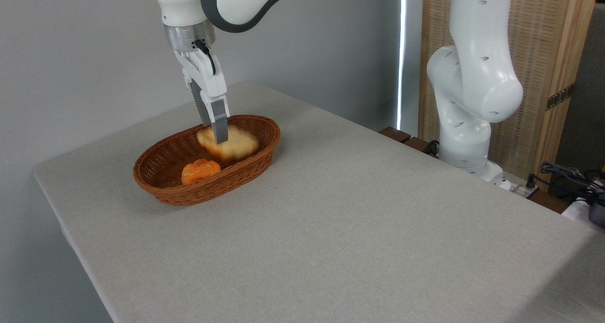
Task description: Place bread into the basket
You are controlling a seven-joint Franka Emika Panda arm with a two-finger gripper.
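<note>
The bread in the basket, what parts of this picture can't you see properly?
- The bread: blurred, and the hand covers its middle, so its shape and top are unclear.
- The orange bun: the basket wall hides its lower edge.
- The arm: cut off by the top edge.
- The cables at right: cut off by the right edge.

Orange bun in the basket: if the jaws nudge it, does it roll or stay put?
The orange bun looks round and lobed, so it may rock or roll a little. It sits against the basket near wall, which should stop it quickly. It looks small and probably light, so even a slight push could shift it toward the bread.
</note>
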